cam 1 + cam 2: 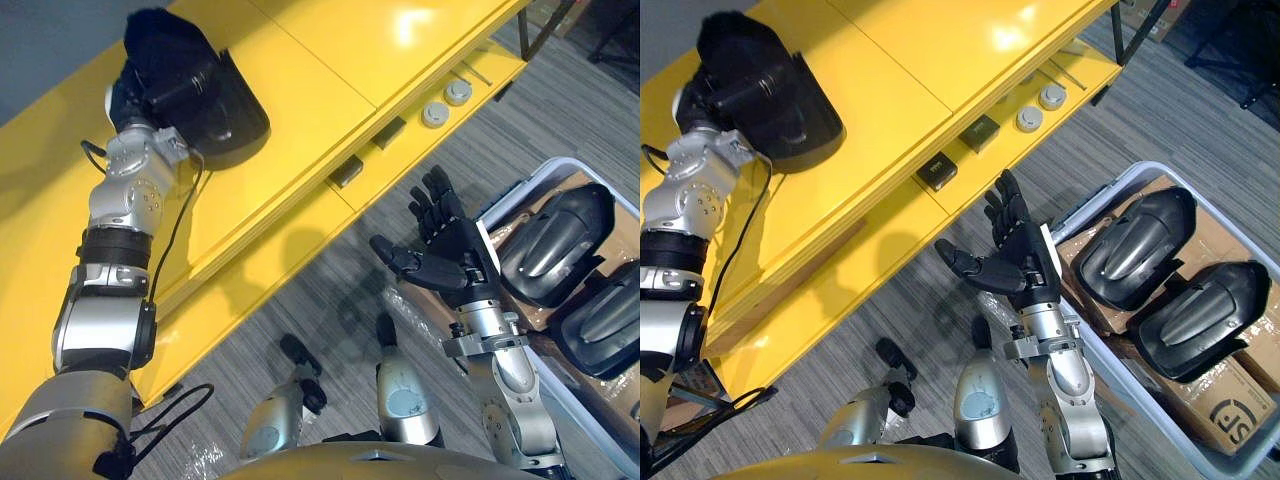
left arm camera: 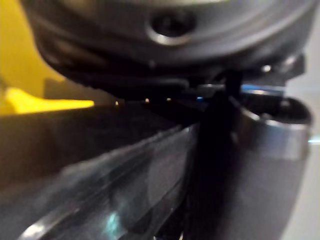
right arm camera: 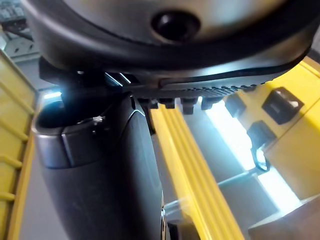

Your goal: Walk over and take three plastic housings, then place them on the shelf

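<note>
right robot hand (image 1: pixel 1025 260) spread wide, empty | nearest glossy black plastic housing (image 1: pixel 1135 245) just right of it in grey plastic bin (image 1: pixel 1100 197), long axis diagonal | left robot hand (image 1: pixel 165 75) on another black housing (image 1: pixel 235 125) atop yellow metal shelf (image 1: pixel 330 80), grip unreadable

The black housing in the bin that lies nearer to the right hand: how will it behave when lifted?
Probably stiff: the housing keeps a moulded, domed form. Its glossy, curved shell may slip in a loose grasp. It rests broad side down on the cardboard, so it seems unlikely to roll.
</note>
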{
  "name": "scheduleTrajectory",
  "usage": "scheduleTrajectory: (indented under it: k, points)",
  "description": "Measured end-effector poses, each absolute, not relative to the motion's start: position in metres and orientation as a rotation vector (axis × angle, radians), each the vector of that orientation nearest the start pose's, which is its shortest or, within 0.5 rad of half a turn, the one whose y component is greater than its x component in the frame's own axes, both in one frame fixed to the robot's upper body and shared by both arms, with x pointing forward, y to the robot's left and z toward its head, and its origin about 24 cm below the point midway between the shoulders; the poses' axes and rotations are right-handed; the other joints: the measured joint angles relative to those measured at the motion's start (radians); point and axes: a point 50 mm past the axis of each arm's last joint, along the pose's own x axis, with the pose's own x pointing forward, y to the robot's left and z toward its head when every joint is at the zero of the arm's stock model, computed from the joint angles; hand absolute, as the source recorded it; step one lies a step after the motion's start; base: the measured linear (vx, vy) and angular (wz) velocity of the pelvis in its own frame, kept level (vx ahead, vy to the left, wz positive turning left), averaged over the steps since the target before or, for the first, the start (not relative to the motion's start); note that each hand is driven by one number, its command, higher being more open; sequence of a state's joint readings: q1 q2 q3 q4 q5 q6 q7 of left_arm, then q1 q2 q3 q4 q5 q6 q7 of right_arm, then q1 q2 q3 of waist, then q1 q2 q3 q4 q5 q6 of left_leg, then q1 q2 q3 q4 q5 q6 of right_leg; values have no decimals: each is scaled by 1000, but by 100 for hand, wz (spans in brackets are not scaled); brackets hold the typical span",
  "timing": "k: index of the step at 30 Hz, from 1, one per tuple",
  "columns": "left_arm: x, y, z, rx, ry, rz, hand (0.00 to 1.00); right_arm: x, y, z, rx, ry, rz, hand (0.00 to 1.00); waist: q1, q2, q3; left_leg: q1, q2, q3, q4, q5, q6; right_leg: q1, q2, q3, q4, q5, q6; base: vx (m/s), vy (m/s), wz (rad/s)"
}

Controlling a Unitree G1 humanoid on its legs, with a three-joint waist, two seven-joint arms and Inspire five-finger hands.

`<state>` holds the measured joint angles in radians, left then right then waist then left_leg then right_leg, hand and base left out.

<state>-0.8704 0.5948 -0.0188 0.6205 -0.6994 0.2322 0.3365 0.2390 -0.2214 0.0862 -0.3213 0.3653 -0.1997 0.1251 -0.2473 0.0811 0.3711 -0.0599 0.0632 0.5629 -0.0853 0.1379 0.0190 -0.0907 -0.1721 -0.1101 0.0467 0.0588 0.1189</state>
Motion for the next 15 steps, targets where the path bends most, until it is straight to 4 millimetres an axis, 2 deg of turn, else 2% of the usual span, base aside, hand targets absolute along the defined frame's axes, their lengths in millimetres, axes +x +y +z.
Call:
scheduleTrajectory:
  k: [2,5,15]
  points:
    - [380,268,183,-182,10,394,100,202,-165,83,160,-257,200,100,0,14,-32,1,1,-4,0,-3,-4,6,0,-10,-6,-1,0,32,-8,4]
    - [378,271,168,-179,68,438,100,201,-166,80,157,-240,193,100,-1,15,-66,2,4,-9,0,-2,-5,13,0,-19,-14,0,0,17,-3,4]
    - [373,281,145,-116,206,640,100,199,-160,74,171,-200,204,100,-4,5,-112,16,8,-8,-3,-3,-9,29,1,-18,-18,-1,-2,0,0,0]
